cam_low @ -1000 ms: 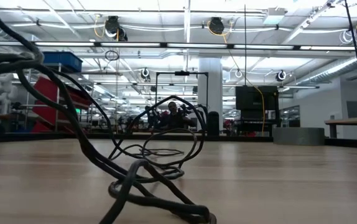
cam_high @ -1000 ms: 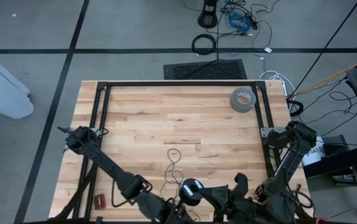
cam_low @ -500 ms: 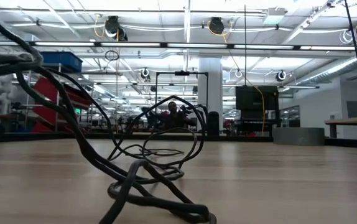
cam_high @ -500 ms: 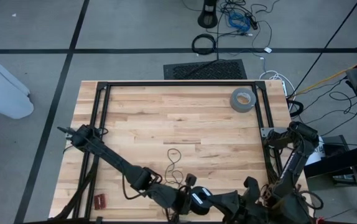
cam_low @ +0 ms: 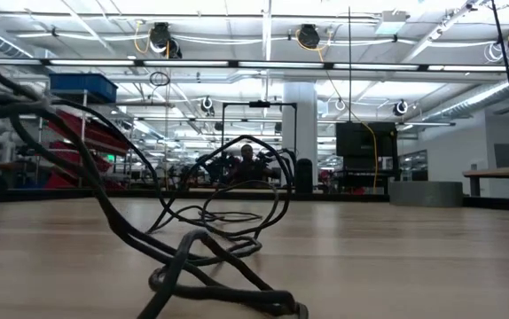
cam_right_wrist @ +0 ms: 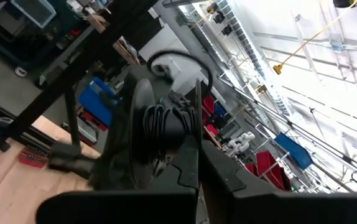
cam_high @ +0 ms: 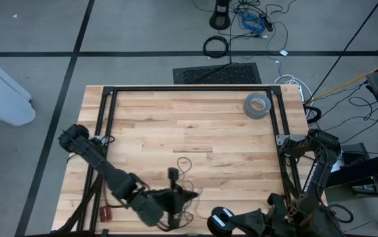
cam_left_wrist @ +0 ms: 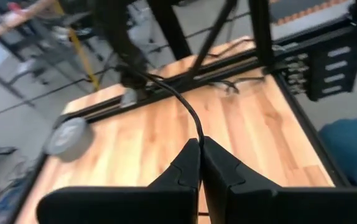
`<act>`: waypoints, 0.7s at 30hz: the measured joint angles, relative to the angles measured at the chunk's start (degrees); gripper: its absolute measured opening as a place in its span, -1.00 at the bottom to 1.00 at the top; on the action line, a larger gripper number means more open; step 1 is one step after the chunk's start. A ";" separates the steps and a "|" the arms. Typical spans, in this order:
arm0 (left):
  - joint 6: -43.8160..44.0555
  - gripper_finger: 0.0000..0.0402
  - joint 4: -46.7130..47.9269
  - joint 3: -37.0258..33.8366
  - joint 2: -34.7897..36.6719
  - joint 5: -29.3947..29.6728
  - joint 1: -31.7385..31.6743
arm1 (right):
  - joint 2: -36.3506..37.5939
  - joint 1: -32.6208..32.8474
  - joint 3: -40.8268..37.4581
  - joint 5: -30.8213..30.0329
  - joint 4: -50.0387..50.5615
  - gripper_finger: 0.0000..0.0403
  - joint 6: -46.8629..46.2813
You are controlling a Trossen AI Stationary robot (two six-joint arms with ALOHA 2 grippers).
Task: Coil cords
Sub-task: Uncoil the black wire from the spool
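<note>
The thin black cord [cam_high: 185, 164] lies in loose loops on the wooden table near its near edge. In the low view the tangle [cam_low: 210, 239] rests on the wood, and one strand climbs to the upper left out of the picture. My left gripper [cam_high: 174, 176] is over the loops, shut on the cord [cam_left_wrist: 191, 115]. My right gripper [cam_high: 220, 221] is at the near edge, to the right of the loops. Its fingers [cam_right_wrist: 188, 171] are shut on a black spool with cord wound on it. My left gripper pinches one strand of the cord [cam_left_wrist: 201, 135] between its two fingertips. The strand leaves the tips and arcs away over the table, clear of the wood. More of the cord lies slack on the table.
A grey tape roll [cam_high: 257, 105] lies at the far right of the table. Black frame rails [cam_high: 189, 89] run along the far, left and right sides. A small red object [cam_high: 105, 212] lies at the near left. Bare wood lies between the loops and the far rail.
My left gripper has swung from the near edge toward the table's left and far side, over the loops. My right gripper has drawn back toward the near right. The raised strand in the low view has shifted lower and left; the loops on the wood have stayed put.
</note>
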State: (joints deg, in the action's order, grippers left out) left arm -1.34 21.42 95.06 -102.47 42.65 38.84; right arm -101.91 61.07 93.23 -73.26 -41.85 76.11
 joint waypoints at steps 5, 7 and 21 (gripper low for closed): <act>1.00 -0.95 3.09 0.01 2.51 11.23 4.85 | 0.02 0.17 0.00 -0.23 0.02 -1.00 -0.23; 1.00 -0.95 3.58 0.01 3.47 15.29 6.71 | 0.02 0.17 0.00 -0.30 0.02 -1.00 -0.34; -1.07 -0.95 3.21 0.01 6.90 37.45 19.93 | 0.02 -0.28 0.02 -0.54 3.93 -1.00 -1.13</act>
State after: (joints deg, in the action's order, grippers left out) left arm -2.42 24.63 95.07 -95.57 80.10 58.77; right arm -101.89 60.79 93.25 -73.81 -37.92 74.98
